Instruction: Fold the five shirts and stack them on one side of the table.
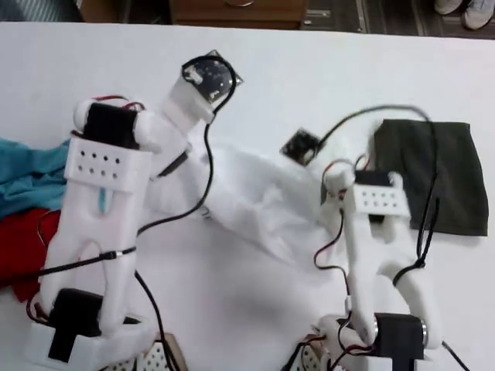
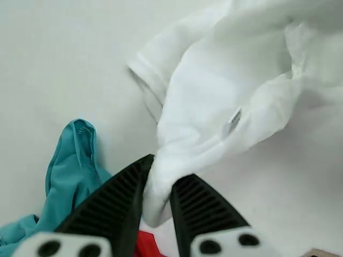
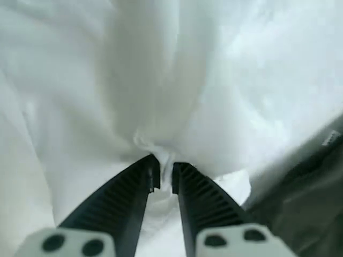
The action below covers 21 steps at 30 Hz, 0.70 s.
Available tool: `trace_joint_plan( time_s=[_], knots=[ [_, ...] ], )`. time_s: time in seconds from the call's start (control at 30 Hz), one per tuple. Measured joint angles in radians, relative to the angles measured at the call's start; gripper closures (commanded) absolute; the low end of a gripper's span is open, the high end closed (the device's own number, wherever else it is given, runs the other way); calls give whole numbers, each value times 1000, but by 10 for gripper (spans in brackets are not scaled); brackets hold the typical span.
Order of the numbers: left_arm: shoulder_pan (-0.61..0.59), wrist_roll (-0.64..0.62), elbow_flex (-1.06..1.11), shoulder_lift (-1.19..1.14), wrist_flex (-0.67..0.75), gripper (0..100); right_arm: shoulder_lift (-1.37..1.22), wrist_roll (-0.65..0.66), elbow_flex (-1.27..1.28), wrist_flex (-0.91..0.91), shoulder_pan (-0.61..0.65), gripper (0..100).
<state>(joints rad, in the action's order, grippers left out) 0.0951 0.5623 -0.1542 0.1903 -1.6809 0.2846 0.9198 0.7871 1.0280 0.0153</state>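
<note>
Both arms have hold of the crumpled white cotton shirt (image 1: 255, 197) lying mid-table on the white tabletop (image 1: 325, 62). The left gripper (image 2: 161, 176) is squeezed nearly closed, with a bunched fold near a sleeve pinched between its black ribbed fingers (image 2: 120, 198), and the right gripper (image 3: 165, 167) is clamped just as tight on another wad of the same fabric. A folded dark olive shirt (image 1: 448, 178) lies flat just beside the right arm, while a rumpled teal shirt (image 1: 27, 174) and a red shirt (image 1: 23, 239) sit heaped together at the table's left edge.
</note>
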Motion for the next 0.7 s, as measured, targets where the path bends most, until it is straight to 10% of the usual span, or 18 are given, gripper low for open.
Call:
trace_joint_plan(
  time_s=[0.7],
  knots=[
    [0, 0, 14, 0, 3, 979, 540, 298, 219, 356, -137, 978]
  ],
)
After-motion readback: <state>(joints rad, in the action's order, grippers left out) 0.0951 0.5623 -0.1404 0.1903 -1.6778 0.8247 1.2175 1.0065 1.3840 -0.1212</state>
